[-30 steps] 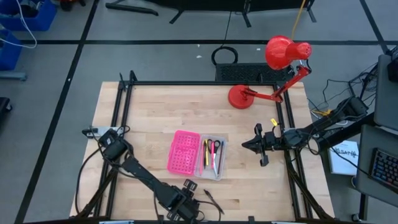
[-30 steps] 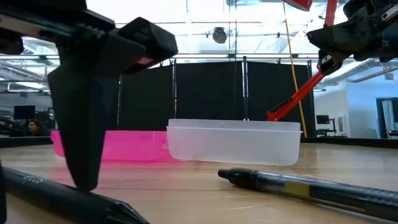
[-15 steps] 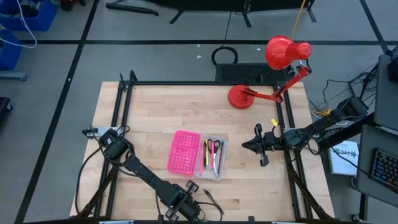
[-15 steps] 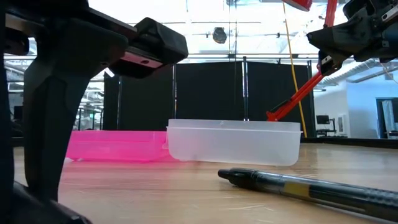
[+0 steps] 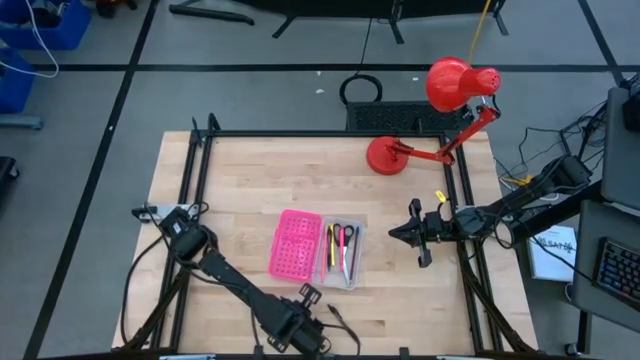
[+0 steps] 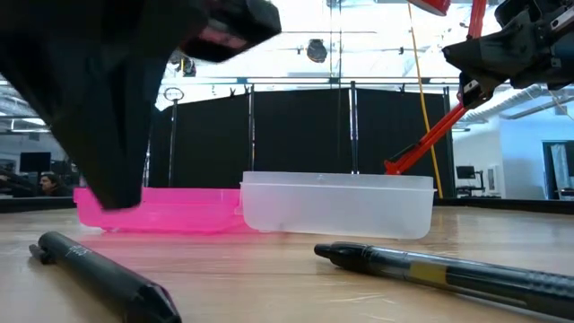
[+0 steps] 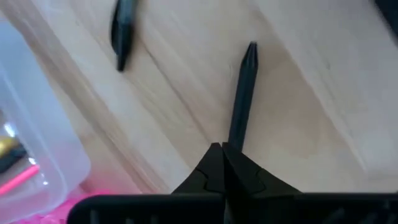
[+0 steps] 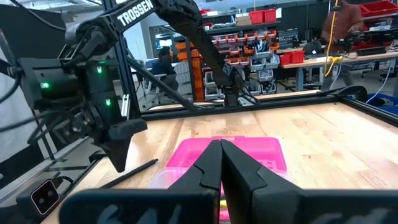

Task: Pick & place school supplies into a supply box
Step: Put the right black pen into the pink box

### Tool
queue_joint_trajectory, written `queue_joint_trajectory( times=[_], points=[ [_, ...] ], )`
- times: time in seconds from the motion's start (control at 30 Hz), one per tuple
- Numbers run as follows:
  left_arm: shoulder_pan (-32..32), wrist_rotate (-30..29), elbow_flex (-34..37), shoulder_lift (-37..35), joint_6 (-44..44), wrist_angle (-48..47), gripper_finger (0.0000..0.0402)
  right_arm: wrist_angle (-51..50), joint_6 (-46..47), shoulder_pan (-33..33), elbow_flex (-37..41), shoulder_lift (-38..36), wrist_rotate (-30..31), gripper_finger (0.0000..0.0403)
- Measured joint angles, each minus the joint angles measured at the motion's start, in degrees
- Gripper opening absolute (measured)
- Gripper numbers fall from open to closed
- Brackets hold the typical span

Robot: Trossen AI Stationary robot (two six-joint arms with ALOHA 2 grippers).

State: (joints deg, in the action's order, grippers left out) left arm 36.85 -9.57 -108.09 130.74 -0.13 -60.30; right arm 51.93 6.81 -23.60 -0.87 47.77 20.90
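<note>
Left pincer (image 7: 222, 149), clenched empty, hovers over black pen (image 7: 243, 90) on worktop (image 5: 250, 180); next it must spread, grasp, carry to supply box (image 5: 340, 254); right pincer (image 5: 412, 232) clenched, idle.

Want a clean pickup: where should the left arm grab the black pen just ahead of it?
Mid-barrel of the black pen, the left gripper coming straight down, jaws across its length; it lies flat on the table, thin and straight.
</note>
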Motion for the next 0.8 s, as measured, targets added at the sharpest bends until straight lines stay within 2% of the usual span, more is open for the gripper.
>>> queue_joint_trajectory(
  times=[0.13, 0.3, 0.37, 0.47, 0.6, 0.8],
  points=[
    [0.04, -2.47, -0.09, -0.02, -0.73, -2.42, 0.0003, 0.04, 0.0, -0.01, -0.01, -0.02, -0.01, 0.0],
    [0.89, -1.27, 0.73, -1.18, 0.93, -10.89, 0.0004, -0.01, 0.07, 0.0, 0.01, -0.01, 0.01, 0.0],
    [1.69, -3.14, 3.18, -3.74, 0.5, -9.28, 0.0003, -0.09, 1.1, -0.01, 0.01, -0.02, 0.01, 0.0],
    [2.47, -4.3, 10.6, -11.09, -0.68, -1.04, 0.0002, -0.11, 1.68, -0.01, -0.01, -0.02, -0.01, 0.0],
    [2.64, -5.34, 26.02, -22.89, -2.55, 15.11, 0.0002, -2.47, 2.17, -0.12, -1.92, 0.19, -0.01, 0.0],
    [0.56, -5.57, 49.12, -40.08, -3.57, 36.91, 0.0001, -19.59, 5.87, -1.22, -12.56, 3.82, 0.07, 0.0]
  ],
)
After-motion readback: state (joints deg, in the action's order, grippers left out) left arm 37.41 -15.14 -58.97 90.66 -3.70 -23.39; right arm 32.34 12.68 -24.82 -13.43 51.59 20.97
